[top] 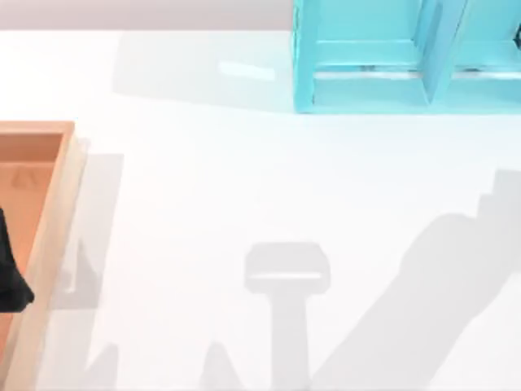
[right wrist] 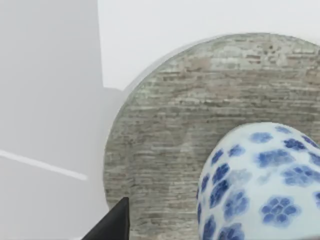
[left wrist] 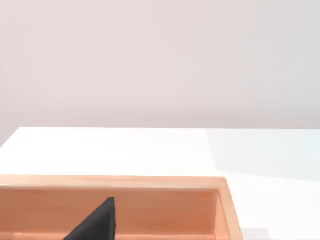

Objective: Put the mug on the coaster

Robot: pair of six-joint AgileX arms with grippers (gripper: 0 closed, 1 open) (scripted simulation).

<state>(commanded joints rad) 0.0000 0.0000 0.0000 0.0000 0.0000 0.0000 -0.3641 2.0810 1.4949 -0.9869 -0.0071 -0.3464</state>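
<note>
Right wrist view: mug [right wrist: 260, 185] over grey coaster [right wrist: 200, 125] (blue-flowered). Right gripper's grip: cannot tell. Left gripper [top: 10, 273] idles above wooden tray [top: 57, 220], nine o'clock, state unclear.

White mug [right wrist: 260, 185] strewn with dark blue flower blotches, just beside black right fingertip [right wrist: 112, 225]. Beneath it, round coaster [right wrist: 200, 120] in streaky grey-green and beige. Pale orange wooden tray [top: 49, 212] around black left fingertip [left wrist: 97, 222]. Turquoise rack [top: 391, 57], white table [top: 244, 179].

A white mug [right wrist: 260, 185] patterned with blue blossoms sits against a round grey, weathered-looking coaster [right wrist: 185, 130] on the white table [right wrist: 150, 30]; a dark fingertip [right wrist: 112, 225] shows beside them.
</note>
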